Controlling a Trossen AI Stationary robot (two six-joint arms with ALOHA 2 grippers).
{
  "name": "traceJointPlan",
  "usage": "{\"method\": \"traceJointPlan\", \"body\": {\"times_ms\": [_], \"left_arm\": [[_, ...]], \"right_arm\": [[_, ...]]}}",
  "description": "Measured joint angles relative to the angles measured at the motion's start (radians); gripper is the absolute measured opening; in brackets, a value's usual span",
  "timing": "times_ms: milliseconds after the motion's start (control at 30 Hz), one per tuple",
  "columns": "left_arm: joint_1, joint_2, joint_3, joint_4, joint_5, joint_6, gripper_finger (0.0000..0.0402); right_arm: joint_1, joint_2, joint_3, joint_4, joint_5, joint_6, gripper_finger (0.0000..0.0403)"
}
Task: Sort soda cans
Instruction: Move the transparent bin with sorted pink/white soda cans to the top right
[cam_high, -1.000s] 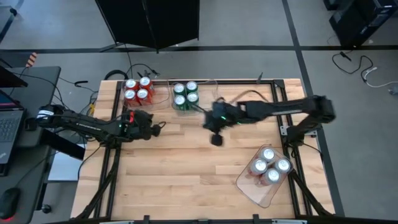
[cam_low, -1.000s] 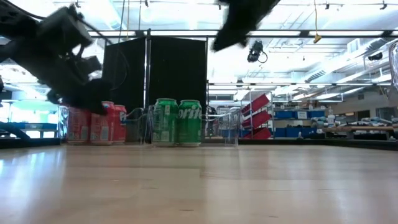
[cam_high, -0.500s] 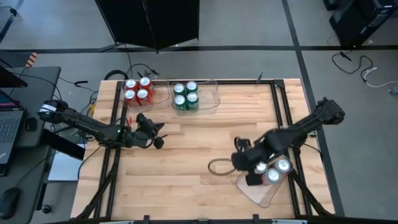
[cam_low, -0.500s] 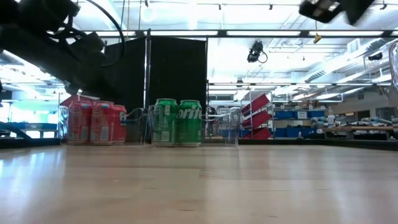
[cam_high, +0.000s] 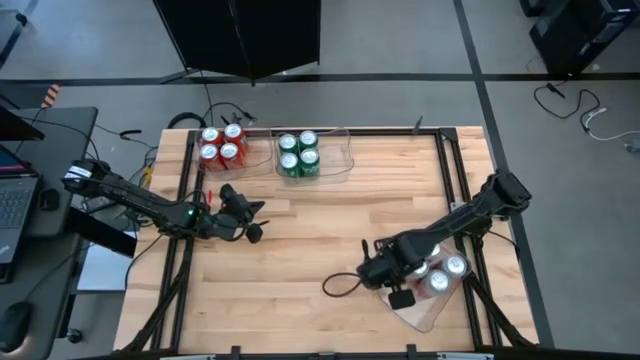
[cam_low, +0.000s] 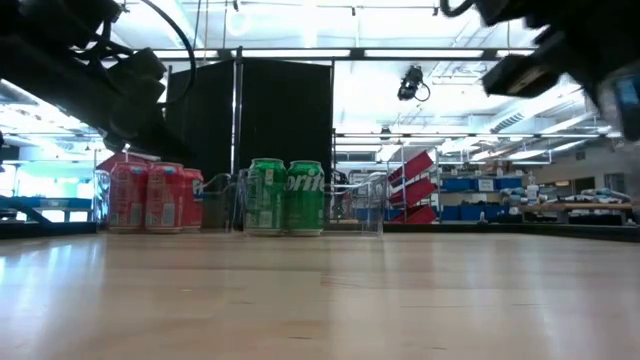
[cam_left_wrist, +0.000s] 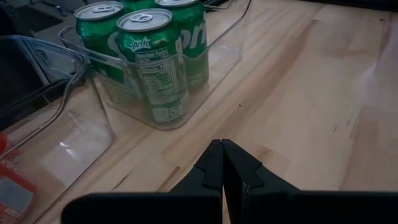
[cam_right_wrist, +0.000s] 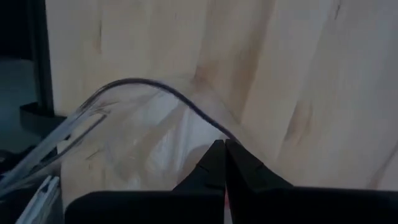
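Red soda cans (cam_high: 220, 145) stand at the far left of the table. Beside them, green cans (cam_high: 298, 155) stand in a clear tray (cam_high: 335, 165); the left wrist view also shows these green cans (cam_left_wrist: 152, 62). Silver cans (cam_high: 440, 275) stand in a clear tray (cam_high: 420, 318) at the near right. My left gripper (cam_high: 255, 230) is shut and holds nothing; it hangs over bare wood at the left, pointing toward the green cans. My right gripper (cam_high: 396, 293) is shut and points down at the near-left corner of the silver cans' tray. My right gripper's shut tips (cam_right_wrist: 221, 146) stand right at the rounded corner of the tray's rim (cam_right_wrist: 149, 84), coming from above. Whether they touch the rim, I cannot tell.
Bare wood (cam_high: 300, 260) fills the table's middle and near left. A dark metal frame (cam_high: 445, 160) runs along the table's edges. Cables (cam_high: 225, 112) lie at the far left corner. A loose dark cable loop (cam_high: 340, 285) hangs beside my right arm.
My right gripper has swung from the table's middle, near the green cans, toward the near right edge. It has sunk and tipped to point down at the silver cans' tray. My left gripper has shifted a little toward the near edge and turned.
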Motion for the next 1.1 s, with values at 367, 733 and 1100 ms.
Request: {"method": "traceJointPlan", "body": {"times_ms": [367,733,1100], "left_arm": [[-0.001,0.000,0.000,-0.001,0.000,0.000,0.0001],[-0.001,0.000,0.000,-0.002,0.000,0.000,0.0001],[-0.001,0.000,0.000,0.002,0.024,0.000,0.0001]], "right_arm": [[-0.179,0.025,0.000,0.084,0.240,-0.118,0.0000],[-0.303,-0.014,0.039,0.198,0.374,-0.267,0.0000],[-0.040,-0.021,0.089,0.184,0.048,0.056,0.0000]]}}
